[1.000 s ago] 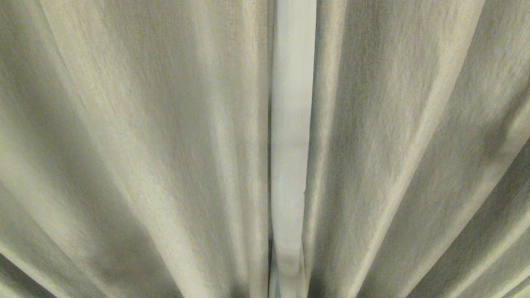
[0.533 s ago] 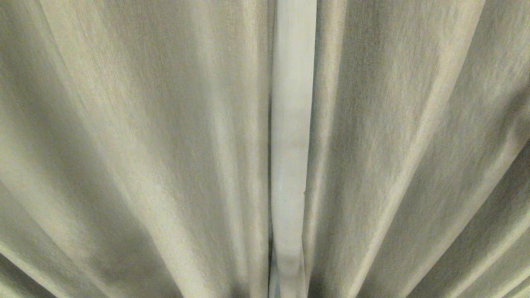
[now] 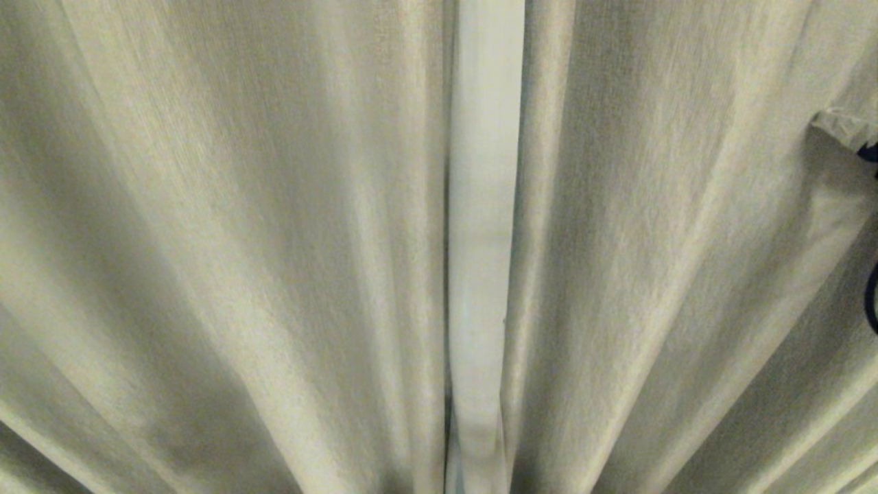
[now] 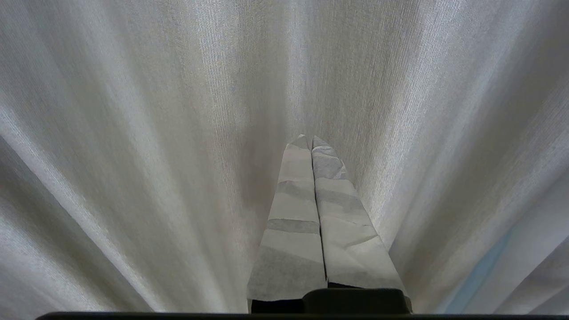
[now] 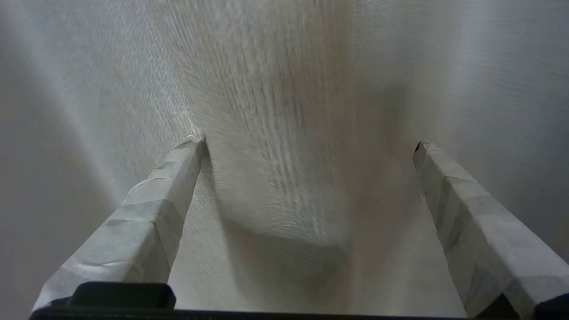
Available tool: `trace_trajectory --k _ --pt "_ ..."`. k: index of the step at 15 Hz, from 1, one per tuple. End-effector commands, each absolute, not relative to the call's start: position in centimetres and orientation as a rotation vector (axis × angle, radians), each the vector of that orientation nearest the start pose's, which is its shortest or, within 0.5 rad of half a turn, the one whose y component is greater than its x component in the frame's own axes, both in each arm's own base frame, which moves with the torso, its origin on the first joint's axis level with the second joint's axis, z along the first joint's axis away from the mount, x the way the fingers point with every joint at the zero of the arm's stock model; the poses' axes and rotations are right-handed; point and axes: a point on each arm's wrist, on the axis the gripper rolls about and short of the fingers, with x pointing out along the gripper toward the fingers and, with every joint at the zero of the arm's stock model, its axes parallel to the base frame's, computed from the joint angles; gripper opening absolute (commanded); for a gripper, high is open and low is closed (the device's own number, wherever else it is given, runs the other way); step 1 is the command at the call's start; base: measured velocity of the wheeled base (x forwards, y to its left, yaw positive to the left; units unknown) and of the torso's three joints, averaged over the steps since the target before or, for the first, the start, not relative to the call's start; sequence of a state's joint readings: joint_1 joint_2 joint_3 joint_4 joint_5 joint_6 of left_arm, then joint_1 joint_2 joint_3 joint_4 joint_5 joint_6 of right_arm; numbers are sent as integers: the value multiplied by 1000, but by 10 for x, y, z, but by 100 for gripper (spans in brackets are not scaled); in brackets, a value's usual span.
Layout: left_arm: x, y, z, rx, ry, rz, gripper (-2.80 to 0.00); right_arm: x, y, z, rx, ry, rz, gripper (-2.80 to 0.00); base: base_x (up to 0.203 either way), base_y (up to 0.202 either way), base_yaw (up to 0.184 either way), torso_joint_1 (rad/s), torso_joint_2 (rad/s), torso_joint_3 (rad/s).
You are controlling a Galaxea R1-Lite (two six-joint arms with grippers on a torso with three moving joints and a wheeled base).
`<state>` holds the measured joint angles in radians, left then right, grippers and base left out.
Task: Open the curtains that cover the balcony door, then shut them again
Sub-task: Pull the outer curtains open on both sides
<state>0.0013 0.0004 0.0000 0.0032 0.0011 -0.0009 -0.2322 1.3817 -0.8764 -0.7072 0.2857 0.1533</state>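
Note:
The curtains [image 3: 240,240] hang drawn together and fill the head view as thick beige-grey pleats. A narrow white strip [image 3: 483,240] of the paler layer shows where the two halves meet. The balcony door is hidden behind them. My right gripper [image 5: 309,144] is open, its taped fingers wide apart against the beige fabric [image 5: 284,89], with a bulge of cloth between them. One of its fingertips [image 3: 842,128] shows at the right edge of the head view. My left gripper [image 4: 311,138] is shut and empty, pointing at the fabric [image 4: 133,133].
A dark loop of cable [image 3: 872,298] shows at the right edge of the head view, below the right fingertip. Fabric fills every view; no floor, wall or other object can be seen.
The right gripper's taped fingertip has come into the head view at the right edge, and the pleat there is pushed in and shadowed. The rest of the curtains hang as before.

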Motion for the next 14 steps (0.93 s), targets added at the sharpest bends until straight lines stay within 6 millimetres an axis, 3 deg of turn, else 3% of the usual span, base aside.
trace_trajectory --k 1,5,8,14 --pt "-23 0 75 -2 3 3 -280 259 -42 292 123 -160 121 0 0 0 0 0 0 0" --pt "-23 0 75 -1 3 3 -280 259 -35 293 111 -148 274 0 0 0 0 0 0 0" --pt "-23 0 75 -2 3 3 -280 244 -31 301 121 -159 369 0 0 0 0 0 0 0" --pt "-23 0 75 -2 3 3 -280 228 -28 315 125 -198 424 0 0 0 0 0 0 0"
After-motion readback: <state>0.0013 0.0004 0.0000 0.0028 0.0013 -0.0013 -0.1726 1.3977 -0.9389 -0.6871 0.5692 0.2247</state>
